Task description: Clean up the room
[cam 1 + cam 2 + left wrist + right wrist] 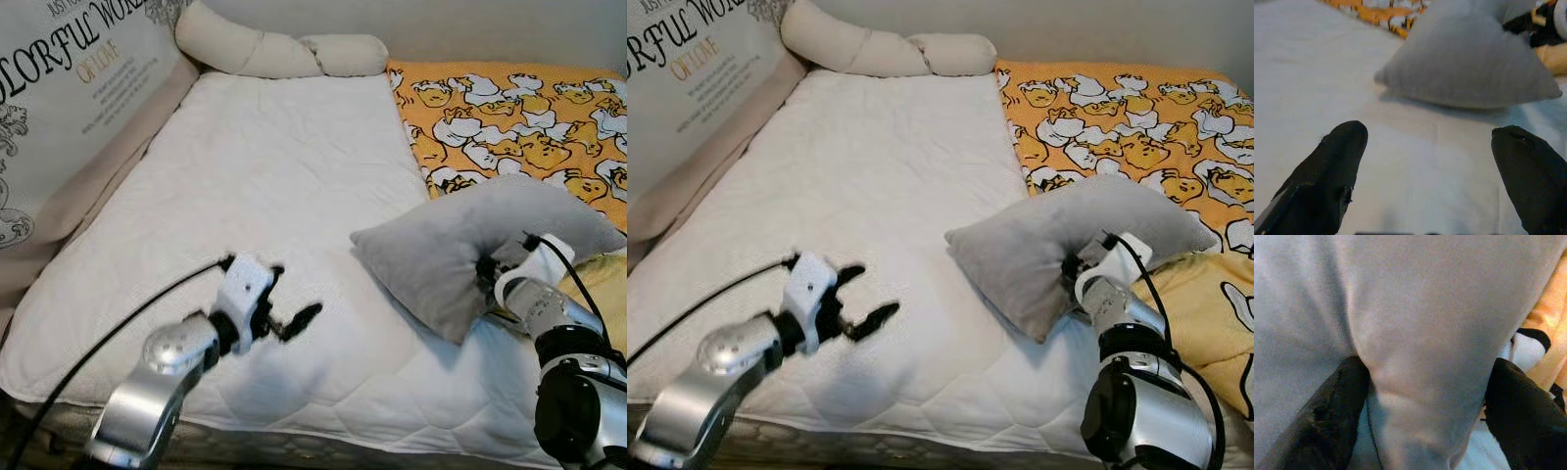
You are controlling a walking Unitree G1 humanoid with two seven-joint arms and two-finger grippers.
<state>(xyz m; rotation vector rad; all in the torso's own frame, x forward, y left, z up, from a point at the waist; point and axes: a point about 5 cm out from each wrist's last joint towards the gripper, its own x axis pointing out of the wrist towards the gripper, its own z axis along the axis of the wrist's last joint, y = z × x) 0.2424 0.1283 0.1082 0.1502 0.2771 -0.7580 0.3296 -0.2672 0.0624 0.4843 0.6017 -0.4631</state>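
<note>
A grey pillow (460,245) lies bent on the right part of the white mattress (265,166), one corner pointing toward the middle. My right gripper (487,269) is at the pillow's near edge, open around it. In the right wrist view a fold of the grey pillow (1415,333) is bunched between the two black fingers (1337,411). My left gripper (294,294) hovers open above the front of the mattress, left of the pillow, and holds nothing. The left wrist view looks between its open fingers (1327,171) toward the pillow (1469,58).
An orange blanket (519,117) with a white-and-yellow cartoon print covers the bed's right side. A long cream bolster (265,49) lies at the head. A printed cushion (69,88) leans along the left. The mattress front edge (294,421) is close to me.
</note>
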